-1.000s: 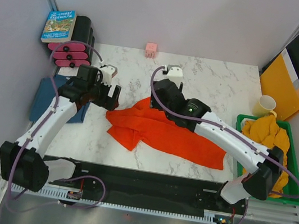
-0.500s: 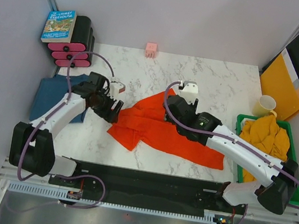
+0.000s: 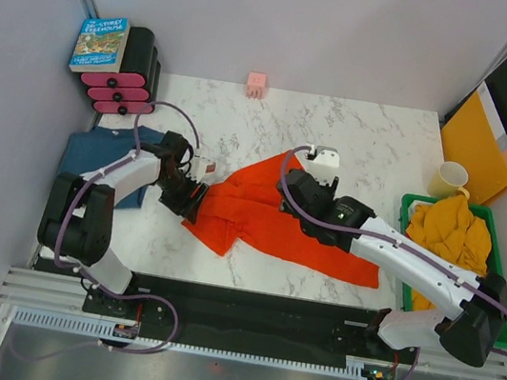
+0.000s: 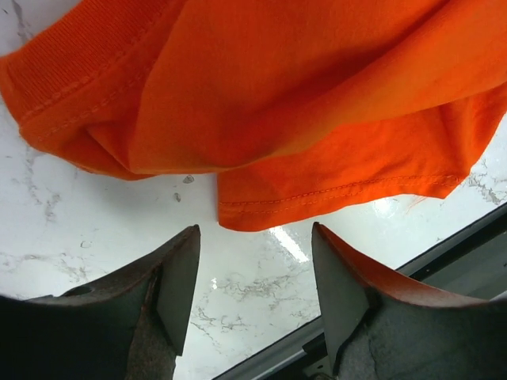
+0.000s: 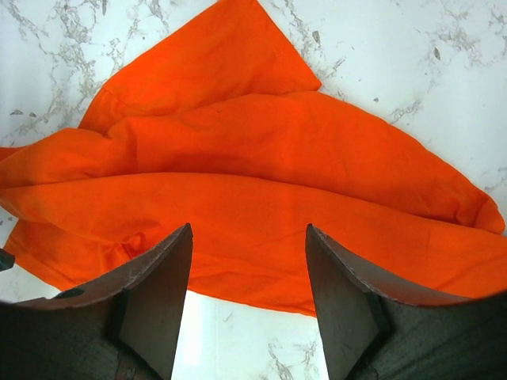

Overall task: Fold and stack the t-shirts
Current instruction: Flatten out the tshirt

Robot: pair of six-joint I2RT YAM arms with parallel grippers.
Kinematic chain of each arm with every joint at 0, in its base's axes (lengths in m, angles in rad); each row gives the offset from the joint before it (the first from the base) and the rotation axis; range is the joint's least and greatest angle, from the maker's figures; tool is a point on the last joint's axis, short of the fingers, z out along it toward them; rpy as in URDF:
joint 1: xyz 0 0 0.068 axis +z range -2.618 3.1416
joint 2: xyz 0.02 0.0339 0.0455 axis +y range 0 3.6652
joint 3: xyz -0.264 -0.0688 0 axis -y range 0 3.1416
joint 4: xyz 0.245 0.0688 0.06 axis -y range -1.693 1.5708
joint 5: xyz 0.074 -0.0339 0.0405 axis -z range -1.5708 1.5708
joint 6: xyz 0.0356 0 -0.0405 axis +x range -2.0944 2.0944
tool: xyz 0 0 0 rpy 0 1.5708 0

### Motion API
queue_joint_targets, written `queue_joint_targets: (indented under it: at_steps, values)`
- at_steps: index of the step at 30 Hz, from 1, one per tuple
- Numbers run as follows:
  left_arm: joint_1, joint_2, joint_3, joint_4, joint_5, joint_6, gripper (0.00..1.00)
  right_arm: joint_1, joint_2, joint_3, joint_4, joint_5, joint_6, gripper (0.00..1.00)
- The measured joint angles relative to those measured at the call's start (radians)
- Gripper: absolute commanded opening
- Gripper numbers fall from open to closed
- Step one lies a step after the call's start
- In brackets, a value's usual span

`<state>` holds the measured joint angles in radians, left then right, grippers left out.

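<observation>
A bright orange-red t-shirt (image 3: 273,220) lies crumpled on the marble table (image 3: 377,142), one corner pointing away from me. My left gripper (image 3: 187,197) is low at its left edge. Its jaws are open, with only bare marble between them (image 4: 253,237) and the shirt's stitched hem (image 4: 333,194) just ahead of the tips. My right gripper (image 3: 293,194) hangs open over the shirt's middle (image 5: 249,233), with cloth and a strip of table below the fingers. A dark teal-blue t-shirt (image 3: 80,158) lies at the far left. A mustard-yellow t-shirt (image 3: 454,231) is heaped in the green basket (image 3: 500,277).
A book (image 3: 100,42) rests on a black stand with pink drawers (image 3: 119,92) at the back left. A small pink cube (image 3: 256,82) sits at the table's far edge. On the right, a yellow mug (image 3: 450,178) stands by a stiff yellow-orange folder (image 3: 478,144).
The left gripper came down and toward me to the shirt's left edge, its jaws narrowing. The right gripper shifted right and nearer, and the shirt's upper corner came into view.
</observation>
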<state>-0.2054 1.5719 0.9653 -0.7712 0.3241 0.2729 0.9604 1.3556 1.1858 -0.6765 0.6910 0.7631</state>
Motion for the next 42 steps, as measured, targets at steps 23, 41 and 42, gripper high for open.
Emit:
queue_joint_targets:
  at_steps: [23,41,42]
  values:
    - [0.002,0.175,0.071,-0.087,-0.042,-0.002,0.29,0.005,-0.058,-0.074,-0.023,0.045,0.064,0.66]
    - [-0.009,0.082,0.01,-0.013,-0.086,-0.009,0.74,0.005,-0.102,-0.124,-0.038,0.051,0.117,0.66]
    - [-0.009,0.068,0.004,0.0,-0.085,-0.009,0.75,0.005,-0.105,-0.129,-0.04,0.051,0.117,0.66]
